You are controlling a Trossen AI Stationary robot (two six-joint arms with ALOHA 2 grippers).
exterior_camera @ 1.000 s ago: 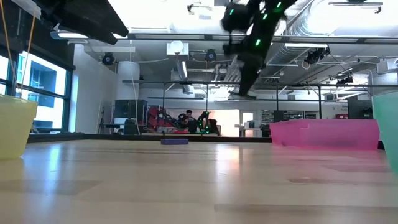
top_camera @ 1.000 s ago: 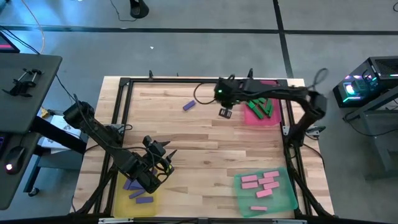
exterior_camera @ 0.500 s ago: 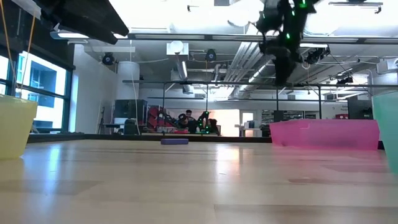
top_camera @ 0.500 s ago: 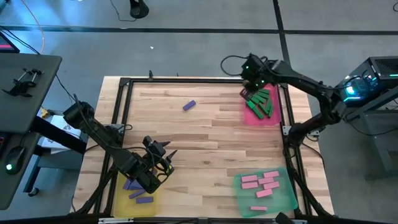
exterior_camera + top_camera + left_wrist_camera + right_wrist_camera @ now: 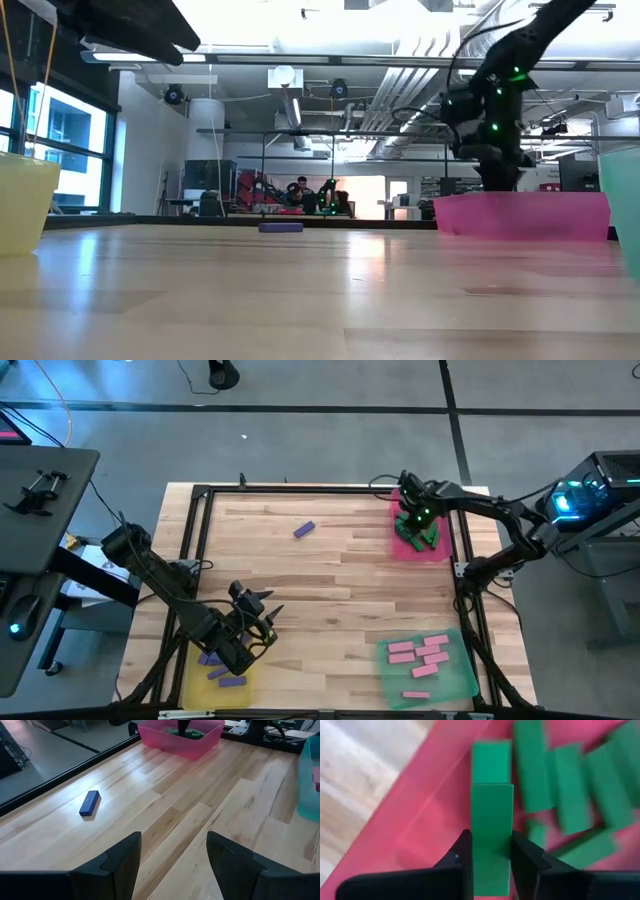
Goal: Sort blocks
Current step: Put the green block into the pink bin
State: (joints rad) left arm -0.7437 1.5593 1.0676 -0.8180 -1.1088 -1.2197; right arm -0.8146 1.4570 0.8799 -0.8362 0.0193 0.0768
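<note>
The right gripper [image 5: 491, 851] pinches a green block [image 5: 491, 827] by its long sides above the pink tray [image 5: 420, 820]; it looks light, stiff and smooth.

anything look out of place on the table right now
One purple block lies alone on the bare wood near the table's far edge, outside every tray, while other purple blocks sit in the yellow tray. The right gripper holds a green block over the pink tray.

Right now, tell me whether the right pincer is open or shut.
Shut on a green block. In the right wrist view the right pincer clamps the block between both fingers, above the pink tray of green blocks.
</note>
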